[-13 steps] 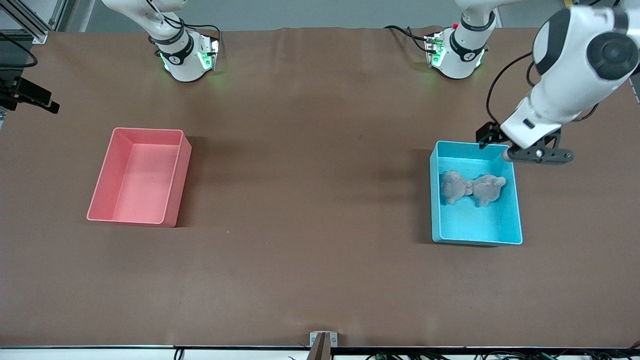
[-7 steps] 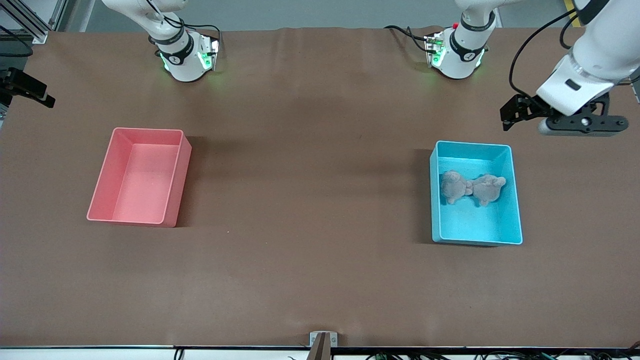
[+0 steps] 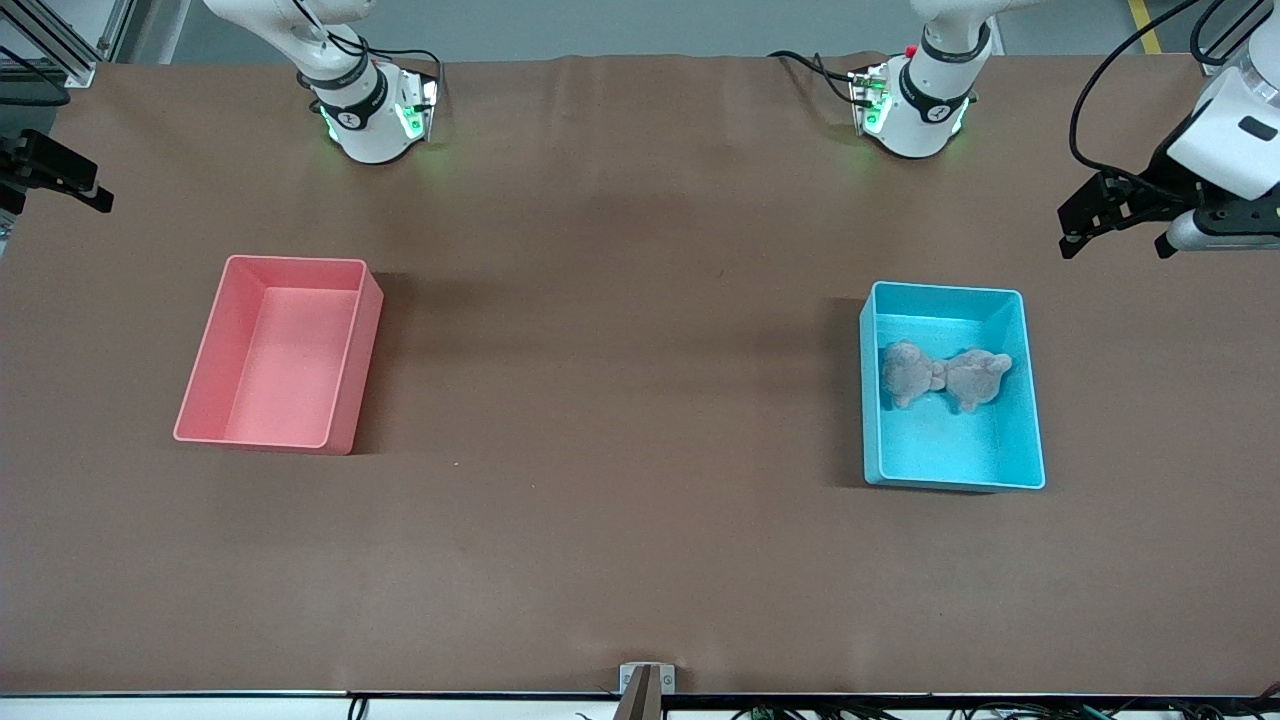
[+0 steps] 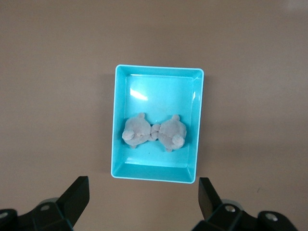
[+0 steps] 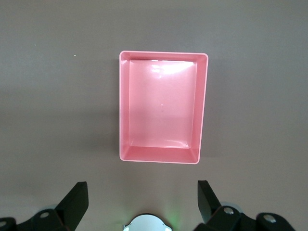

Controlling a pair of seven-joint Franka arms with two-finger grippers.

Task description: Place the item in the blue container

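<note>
We saw the blue container [image 3: 952,468] resting on the brown table [image 3: 620,380] toward the left arm's end, with two grey plush toys [image 4: 153,132] lying side by side and touching on its floor, in the half farther from the front camera. The left gripper [image 4: 143,204] hung high in the air over the table at that end, its jaws spread wide and holding nothing. The pink bin [image 3: 340,400] sat well apart, toward the right arm's end of the table. The right gripper [image 5: 142,204] hovered above the table near that bin, jaws likewise released and empty.
</note>
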